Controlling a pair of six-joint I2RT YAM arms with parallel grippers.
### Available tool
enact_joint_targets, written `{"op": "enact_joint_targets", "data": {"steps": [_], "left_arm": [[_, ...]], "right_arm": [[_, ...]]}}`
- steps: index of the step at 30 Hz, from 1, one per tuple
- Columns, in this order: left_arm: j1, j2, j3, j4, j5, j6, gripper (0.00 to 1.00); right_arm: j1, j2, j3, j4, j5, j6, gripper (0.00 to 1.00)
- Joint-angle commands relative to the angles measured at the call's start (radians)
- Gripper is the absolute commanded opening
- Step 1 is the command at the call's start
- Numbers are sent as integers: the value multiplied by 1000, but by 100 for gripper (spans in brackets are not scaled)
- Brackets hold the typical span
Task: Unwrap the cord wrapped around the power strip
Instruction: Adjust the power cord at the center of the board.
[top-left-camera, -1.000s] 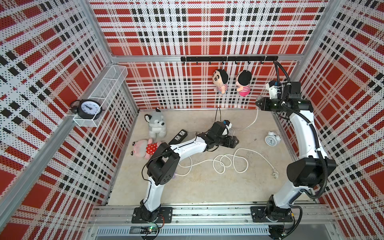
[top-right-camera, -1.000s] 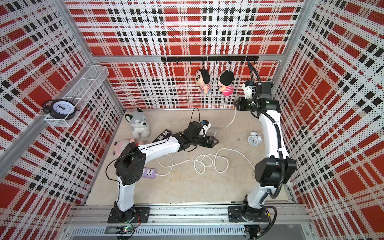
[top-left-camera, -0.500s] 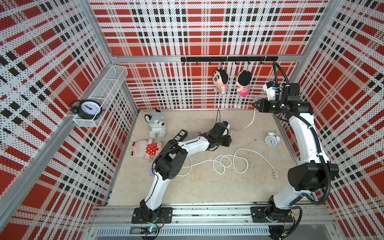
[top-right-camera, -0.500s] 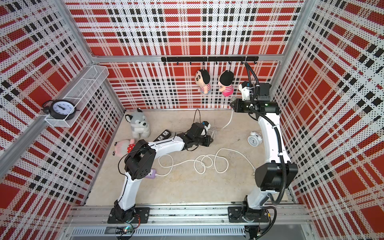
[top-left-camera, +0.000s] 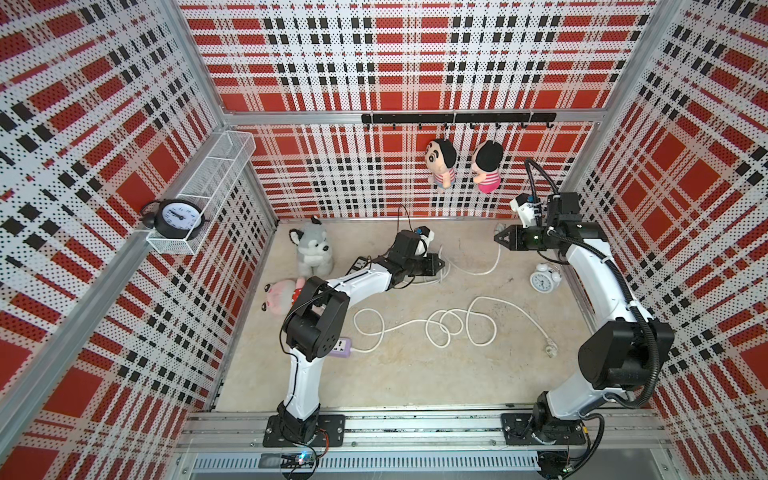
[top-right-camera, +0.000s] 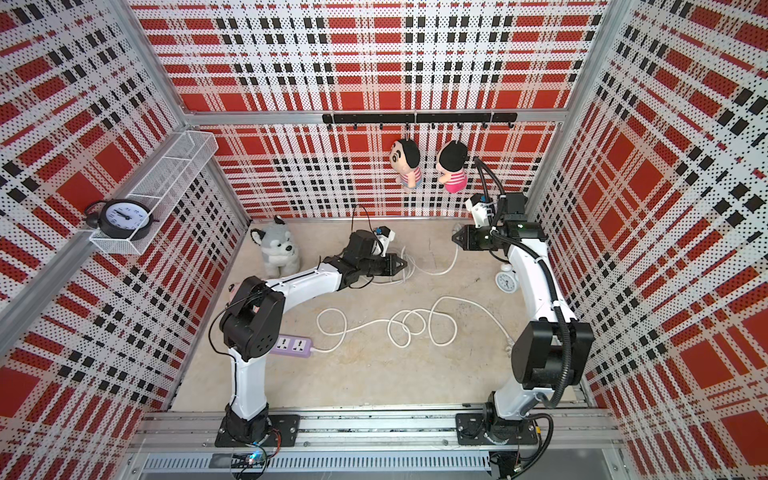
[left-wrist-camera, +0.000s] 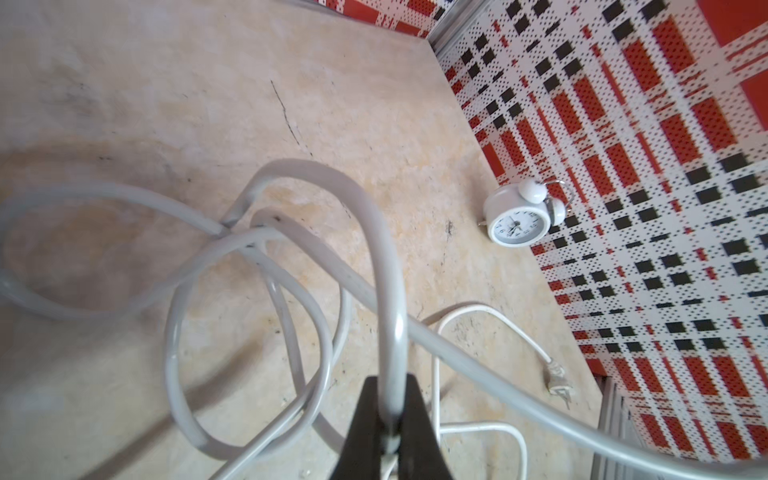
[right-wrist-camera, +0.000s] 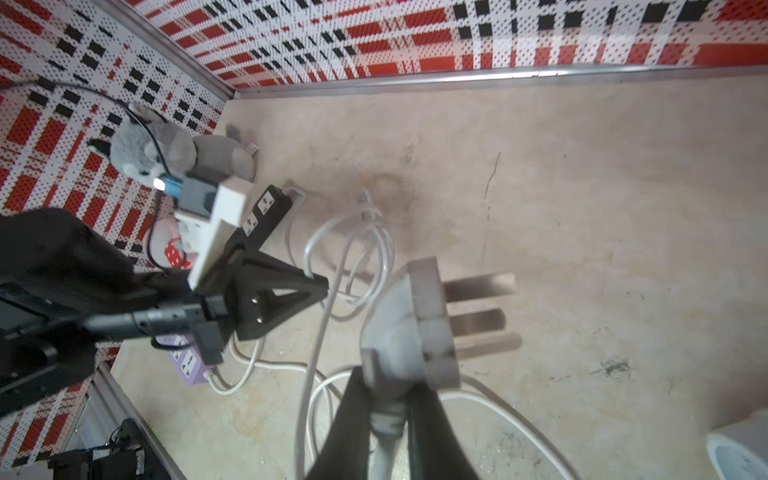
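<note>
Left wrist camera gives us the clearest grip: the left gripper (left-wrist-camera: 390, 419) has both black fingers (left-wrist-camera: 365, 415) pinched tight on a grey-white cord (left-wrist-camera: 386, 291). Its loops lie tangled on the floor (left-wrist-camera: 166, 83) beyond, and we cannot trace where they end.

Only the right wrist camera shows us that the right gripper (right-wrist-camera: 388, 415) is clamped on the neck of a three-pin plug (right-wrist-camera: 419, 328); both top views leave this too small to read. It also shows the black power strip (right-wrist-camera: 268, 210) beyond the left gripper, partly covered by that arm's white camera housing. We cannot tell whether any cord is wound on it.

In a top view the black power strip (top-left-camera: 360, 262) is mostly hidden under the left arm (top-left-camera: 357, 286), with only an end showing left of centre. The cord (top-left-camera: 482, 272) sags in a curve between the two grippers.

We see the left arm stretched low from the lower left toward mid-frame. The right arm (top-left-camera: 598, 274) rises along the right side, its gripper pointing left. A purple power strip (top-right-camera: 291, 345) lies at lower centre, half under the left arm.
</note>
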Motion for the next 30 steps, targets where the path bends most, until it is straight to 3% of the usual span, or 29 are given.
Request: {"op": "enact_joint_targets", "data": {"steps": [1, 9, 16, 26, 30], "left_arm": [[-5, -38, 40, -28, 89, 80, 0], [-23, -38, 136, -209, 165, 256, 0], [-26, -70, 112, -216, 181, 301, 0], [-66, -48, 176, -315, 218, 404, 0], [-95, -28, 209, -400, 230, 480, 0]], "right_arm": [[29, -8, -57, 10, -77, -88, 8], [133, 102, -74, -16, -214, -219, 8], [147, 189, -57, -105, -237, -310, 7], [189, 234, -19, -78, -283, -311, 7], [195, 222, -61, 90, -297, -223, 9]]}}
